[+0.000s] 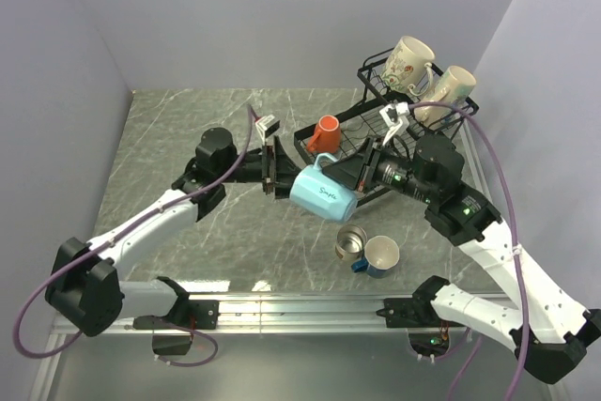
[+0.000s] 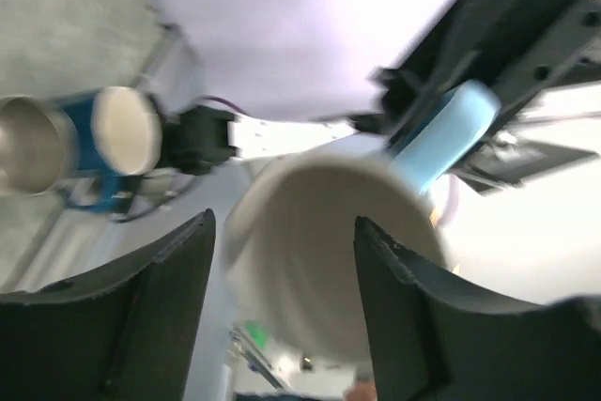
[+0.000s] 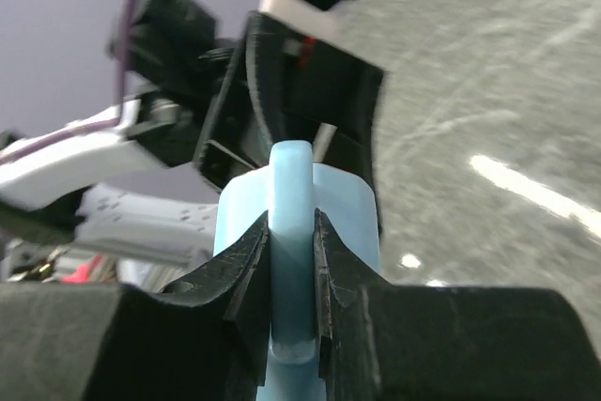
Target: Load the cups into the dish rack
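Note:
A light blue mug hangs in the air over the table, between my two grippers. My right gripper is shut on its handle, with the jaws pinched on either side. My left gripper is open at the mug's other end. In the left wrist view the mug's white inside faces that gripper, just beyond the spread fingers. The black dish rack stands at the back right. An orange mug is in its lower tray. A floral cream mug and a second cream mug are in the upper basket.
A small steel cup and a dark blue mug stand together on the table near the right arm's base. They also show in the left wrist view, the steel cup left of the dark blue mug. Walls close the table at the back and sides.

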Tool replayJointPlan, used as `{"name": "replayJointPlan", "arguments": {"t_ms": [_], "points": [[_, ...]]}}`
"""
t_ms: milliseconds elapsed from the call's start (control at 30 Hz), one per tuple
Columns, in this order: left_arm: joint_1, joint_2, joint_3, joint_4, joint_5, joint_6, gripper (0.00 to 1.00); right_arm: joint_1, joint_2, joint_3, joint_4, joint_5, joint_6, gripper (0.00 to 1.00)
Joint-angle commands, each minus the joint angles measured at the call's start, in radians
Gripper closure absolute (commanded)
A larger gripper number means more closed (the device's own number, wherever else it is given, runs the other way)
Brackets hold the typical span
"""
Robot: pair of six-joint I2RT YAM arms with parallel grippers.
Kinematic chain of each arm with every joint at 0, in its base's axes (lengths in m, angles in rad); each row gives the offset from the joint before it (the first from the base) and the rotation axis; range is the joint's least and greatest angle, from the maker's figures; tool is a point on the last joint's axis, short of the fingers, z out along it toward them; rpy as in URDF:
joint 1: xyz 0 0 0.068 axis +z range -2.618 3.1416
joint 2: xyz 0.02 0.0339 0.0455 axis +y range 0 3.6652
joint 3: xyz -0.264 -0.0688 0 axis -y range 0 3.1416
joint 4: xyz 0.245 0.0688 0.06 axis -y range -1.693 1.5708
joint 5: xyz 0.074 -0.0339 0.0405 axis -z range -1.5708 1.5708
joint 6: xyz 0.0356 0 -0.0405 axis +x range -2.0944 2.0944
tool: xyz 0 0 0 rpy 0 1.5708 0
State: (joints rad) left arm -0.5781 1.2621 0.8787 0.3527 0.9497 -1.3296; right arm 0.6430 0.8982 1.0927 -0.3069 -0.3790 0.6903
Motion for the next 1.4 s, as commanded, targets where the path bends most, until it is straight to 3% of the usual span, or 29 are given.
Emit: {"name": "replayJointPlan", "arguments": {"t_ms": [0,67,167,300,667,833,967,1367], "points": [[0.061,-0.058,0.000,-0.369,-0.107,0.239,0.32,-0.014,0.002,0.136,-0.113,0.121,-0.060,1.00],[0.092,-0.085,-0.017,-0.542,-0.156,0.320,0.25,-0.034,0.024,0.168,-0.177,0.143,-0.083,1.00],[0.138,-0.098,-0.007,-0.795,-0.299,0.463,0.22,-0.057,0.067,0.202,-0.263,0.193,-0.104,1.00],[0.153,-0.116,0.000,-0.949,-0.457,0.561,0.21,-0.086,0.180,0.304,-0.403,0.308,-0.135,1.00],[0.156,-0.253,-0.037,-1.046,-0.542,0.598,0.25,-0.105,0.723,0.732,-0.739,0.676,-0.250,1.00],[0.161,-0.308,-0.050,-1.103,-0.585,0.616,0.26,-0.109,0.959,0.906,-0.837,0.738,-0.322,1.00],[0.162,-0.355,-0.072,-1.127,-0.606,0.610,0.26,-0.141,1.071,0.987,-0.877,0.720,-0.328,1.00],[0.169,-0.425,-0.101,-1.178,-0.663,0.607,0.26,-0.212,1.237,0.990,-0.845,0.522,-0.285,1.00]]}}
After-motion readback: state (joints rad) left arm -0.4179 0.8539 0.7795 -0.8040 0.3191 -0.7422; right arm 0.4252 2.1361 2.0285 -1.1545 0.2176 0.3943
